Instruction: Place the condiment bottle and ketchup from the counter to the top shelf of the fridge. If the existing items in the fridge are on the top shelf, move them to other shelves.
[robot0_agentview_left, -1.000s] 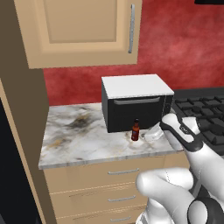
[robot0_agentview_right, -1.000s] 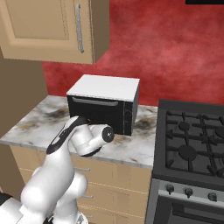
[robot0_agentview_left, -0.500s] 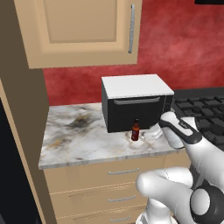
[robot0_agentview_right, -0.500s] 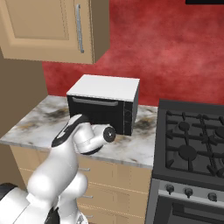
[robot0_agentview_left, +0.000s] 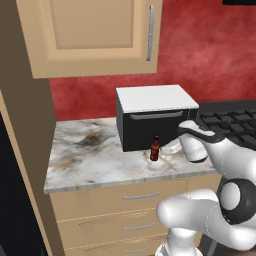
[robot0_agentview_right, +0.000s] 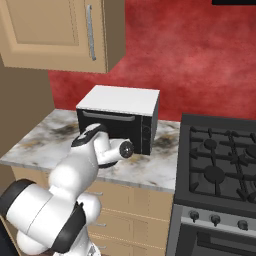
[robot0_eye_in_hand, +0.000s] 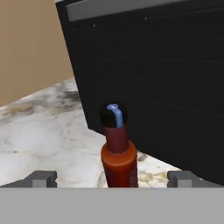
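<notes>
2 fingertips of the wide-open hand (robot0_eye_in_hand: 112, 178) flank the upright condiment bottle (robot0_eye_in_hand: 118, 148), which stands dead ahead on the tabletop (robot0_agentview_left: 95, 160).

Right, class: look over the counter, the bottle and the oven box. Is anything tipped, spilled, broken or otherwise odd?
Nothing stands out. The condiment bottle stands upright on the counter, cap on, just in front of the black oven box, with no spill around it. The tool sits open, a fingertip on either side of the bottle.
</notes>
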